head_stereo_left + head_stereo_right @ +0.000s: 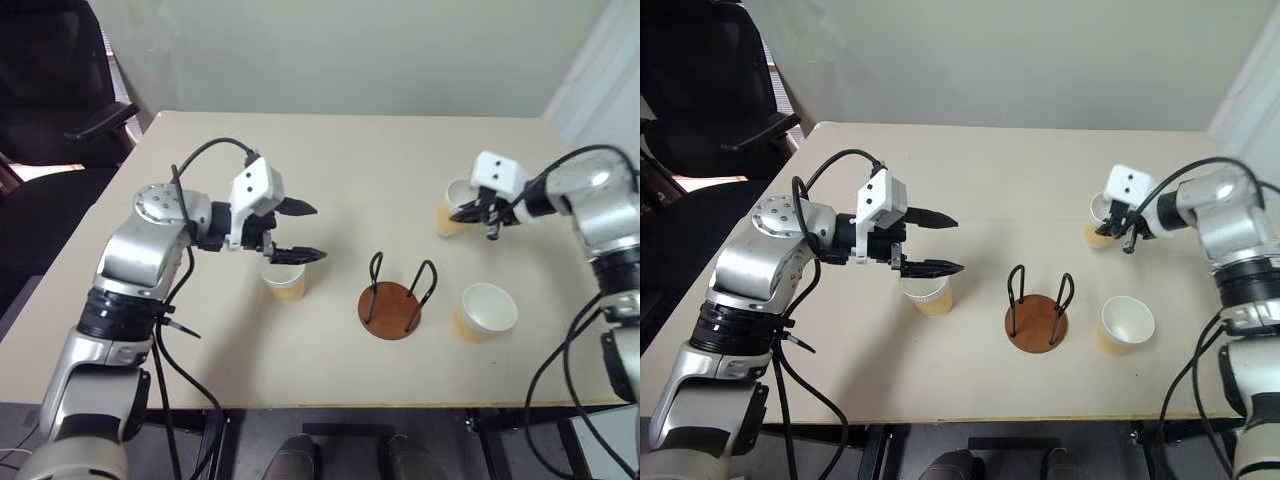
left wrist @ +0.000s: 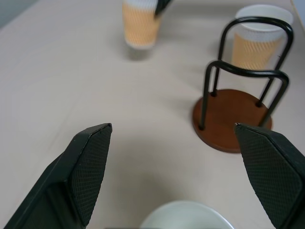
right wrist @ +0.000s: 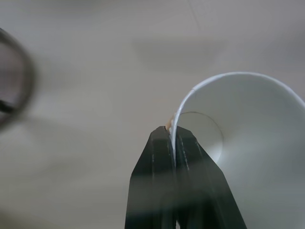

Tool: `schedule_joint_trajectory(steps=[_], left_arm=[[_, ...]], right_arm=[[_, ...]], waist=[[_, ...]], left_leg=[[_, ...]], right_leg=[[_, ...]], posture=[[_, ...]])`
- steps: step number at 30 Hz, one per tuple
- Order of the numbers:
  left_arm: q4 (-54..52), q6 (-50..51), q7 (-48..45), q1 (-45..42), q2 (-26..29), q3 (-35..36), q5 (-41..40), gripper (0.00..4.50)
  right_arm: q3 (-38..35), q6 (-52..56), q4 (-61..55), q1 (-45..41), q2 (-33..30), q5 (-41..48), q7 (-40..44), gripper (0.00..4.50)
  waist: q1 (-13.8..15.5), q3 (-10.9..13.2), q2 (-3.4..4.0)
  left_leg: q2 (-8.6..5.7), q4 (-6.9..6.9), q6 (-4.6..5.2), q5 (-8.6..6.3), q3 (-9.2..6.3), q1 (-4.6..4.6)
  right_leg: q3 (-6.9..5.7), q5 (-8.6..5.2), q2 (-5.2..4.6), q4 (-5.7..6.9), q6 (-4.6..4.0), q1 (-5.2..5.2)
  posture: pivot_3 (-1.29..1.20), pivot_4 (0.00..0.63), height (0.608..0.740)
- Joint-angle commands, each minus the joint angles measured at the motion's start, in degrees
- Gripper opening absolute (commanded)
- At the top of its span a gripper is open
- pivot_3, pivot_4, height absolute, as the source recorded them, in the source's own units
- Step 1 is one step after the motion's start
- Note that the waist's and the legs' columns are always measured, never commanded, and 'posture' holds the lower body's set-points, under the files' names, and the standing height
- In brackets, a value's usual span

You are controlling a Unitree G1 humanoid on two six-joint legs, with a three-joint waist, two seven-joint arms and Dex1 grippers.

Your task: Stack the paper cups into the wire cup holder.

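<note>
My right gripper (image 3: 174,138) pinched on rim of far cup (image 1: 452,208), one finger inside, one outside wall; cup base visible below gripper in head views. My left gripper (image 1: 300,232) spread wide, holding nothing, hovering just above second cup (image 1: 284,279); only sliver of its rim visible between fingers. Wire cup holder (image 1: 390,310) between grippers, no cup in it. Third cup (image 1: 483,311) just right of holder, nearer right gripper.

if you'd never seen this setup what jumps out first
The right gripper pinches the wall of a tan-orange paper cup at the beige table's far right. The black wire cup holder on its reddish-brown disc stands empty mid-table, a second cup to its right. The left gripper hangs open above a third cup.
</note>
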Motion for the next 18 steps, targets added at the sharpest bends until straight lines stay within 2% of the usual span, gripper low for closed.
schedule_joint_trajectory(steps=[1, 5, 7, 14, 18], left_arm=[[-2.80, 0.13, -3.05, 0.45, 2.45, 1.18, -1.86, 4.43], [-2.51, -0.53, -4.43, 0.61, 3.28, 0.70, -1.88, 4.43], [-1.74, -1.04, -4.82, 0.12, 3.11, 0.40, -1.51, 4.43], [-0.32, -1.90, -4.56, -1.11, 1.98, -0.51, -0.47, 4.43], [-0.37, -1.87, -4.31, -1.11, 2.19, -0.59, -0.11, 4.43]], right_arm=[[-5.36, 13.97, -22.38, -3.02, -6.18, 11.40, 9.10, 0.02], [-6.61, 26.72, -36.33, -6.32, -8.90, 20.86, 11.27, 0.02], [-5.95, 29.58, -40.19, -6.98, -9.50, 23.20, 11.26, 0.02], [-2.33, 26.94, -41.06, -4.30, -8.78, 21.56, 8.42, 0.02], [-0.85, 24.46, -40.84, -2.35, -8.79, 20.76, 7.89, 0.02]], waist=[[-0.01, 0.05, 0.08], [-0.11, 0.03, 0.04], [-0.11, 0.03, 0.01], [-0.12, 0.03, 0.01], [-0.16, 0.03, 0.01]], left_leg=[[-0.01, -0.04, -0.02, 0.01, 0.02, -0.05], [0.02, -0.19, -0.11, 0.02, -0.01, 0.01], [0.04, -0.16, -0.14, 0.04, -0.04, 0.07], [0.03, 0.11, -0.05, 0.20, -0.14, 0.12], [0.05, 0.09, -0.06, 0.24, -0.15, 0.14]], right_leg=[[0.00, 0.00, 0.00, 0.00, 0.00, -0.05], [0.00, -0.16, 0.08, -0.04, -0.15, -0.07], [0.00, -0.18, 0.08, -0.01, -0.18, -0.02], [0.01, -0.21, 0.06, 0.13, -0.51, 0.07], [-0.02, -0.08, 0.07, 0.24, -0.33, 0.02]], posture=[[0.00, 0.150, 0.740], [0.00, 0.150, 0.740], [0.00, 0.150, 0.740], [0.00, 0.150, 0.740], [0.00, 0.150, 0.740]])
